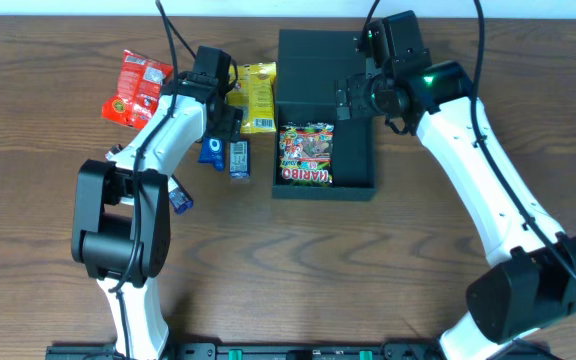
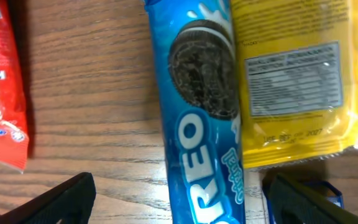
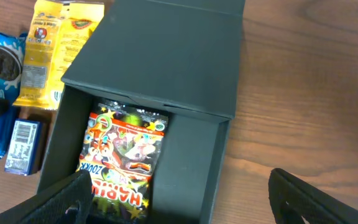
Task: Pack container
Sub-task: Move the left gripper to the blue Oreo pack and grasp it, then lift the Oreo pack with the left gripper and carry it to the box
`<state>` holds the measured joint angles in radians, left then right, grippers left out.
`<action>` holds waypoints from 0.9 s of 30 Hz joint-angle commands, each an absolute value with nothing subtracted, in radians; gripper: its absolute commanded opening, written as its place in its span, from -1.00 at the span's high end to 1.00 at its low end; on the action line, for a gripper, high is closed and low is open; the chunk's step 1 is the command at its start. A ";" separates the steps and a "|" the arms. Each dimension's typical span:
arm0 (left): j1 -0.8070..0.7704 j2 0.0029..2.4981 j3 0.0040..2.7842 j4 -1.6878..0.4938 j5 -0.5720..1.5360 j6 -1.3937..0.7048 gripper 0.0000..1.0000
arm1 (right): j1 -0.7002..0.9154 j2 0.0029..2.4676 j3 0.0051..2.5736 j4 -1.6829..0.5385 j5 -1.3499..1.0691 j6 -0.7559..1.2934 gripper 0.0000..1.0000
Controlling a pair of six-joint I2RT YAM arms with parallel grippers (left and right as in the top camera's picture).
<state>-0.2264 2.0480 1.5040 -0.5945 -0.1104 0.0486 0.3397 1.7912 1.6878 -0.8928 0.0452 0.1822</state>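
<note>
**Both Claws Wide Open, One Packet in the Box**

The container (image 1: 354, 150) sat at the far middle of the table (image 1: 418, 280), its flap lid (image 3: 166, 56) thrown back flat on the far side. A Haribo packet (image 1: 306, 156) lay flat in the left half of the box, close against the left wall. The right half of the floor was bare.

The right gripper (image 3: 179, 193) hung over the container near the hinge line. Its fingers were spread wide, with nothing between them but the box below.

The left gripper (image 2: 180, 186) hovered over the loose snacks just left of the container. Its fingers were likewise spread wide, one on each side of an Oreo packet (image 2: 197, 112), and had hold of nothing. The fingertips did not touch the table.

The Oreo packet was hemmed in. A yellow packet (image 2: 297, 81) lay hard against its edge, between it and the container's left wall. A small blue box (image 1: 239, 158) stood just beside that wall, on the near side of the yellow packet. A red packet (image 1: 138, 88) lay apart on the other side of the Oreo packet, with bare wood between them. Nearer the robot, a further small blue item (image 1: 180, 198) showed beside the left arm, too small to identify.
</note>
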 commanded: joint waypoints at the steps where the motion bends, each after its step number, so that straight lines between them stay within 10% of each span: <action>1: -0.218 2.082 1.525 -0.597 -0.089 0.068 -0.76 | 0.337 1.777 1.702 -0.894 0.056 0.178 -0.80; 27: -0.205 2.123 1.525 -0.603 -0.052 0.063 0.22 | 0.337 1.777 1.702 -0.893 0.056 0.178 -0.80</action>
